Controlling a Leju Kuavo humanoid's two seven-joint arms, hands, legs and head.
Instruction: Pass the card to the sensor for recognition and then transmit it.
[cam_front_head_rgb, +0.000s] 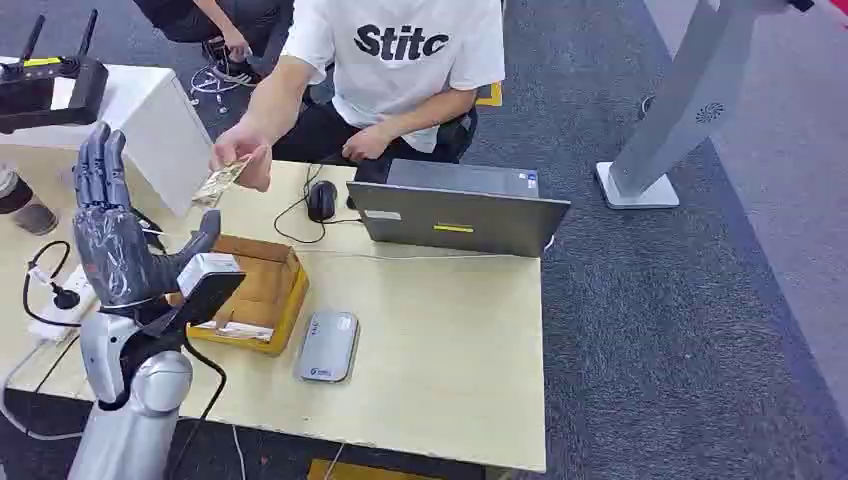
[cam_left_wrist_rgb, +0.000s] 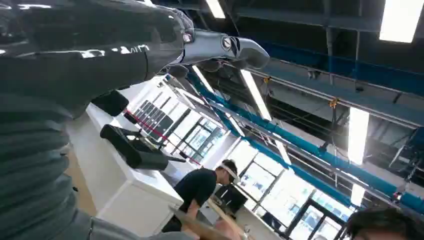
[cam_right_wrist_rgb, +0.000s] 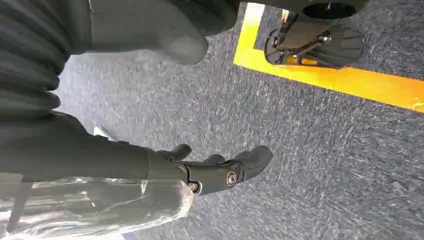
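Card (cam_front_head_rgb: 222, 181) was pinched in a seated person's hand (cam_front_head_rgb: 243, 152), extended over the far left part of the desk (cam_front_head_rgb: 440, 330) toward the robot, apparently offered for a handover. Nearest, the left hand (cam_front_head_rgb: 112, 225) stood raised above the desk's near left corner, fingers straight up and thumb out to the side, wide and holding nothing, a posture that seemed ready to receive. Right hand (cam_right_wrist_rgb: 215, 167) hung over grey carpet beside a yellow floor line, fingers loosely curled and apart, empty. Just beyond the left hand sat a shallow cardboard box (cam_front_head_rgb: 256, 290), and beside it a flat grey device (cam_front_head_rgb: 327, 345), likely the sensor, placed within easy reach for the scan. Farther back lay a mouse (cam_front_head_rgb: 321, 200) and an open laptop (cam_front_head_rgb: 455, 210) facing the person. Card and left hand were near but apart.
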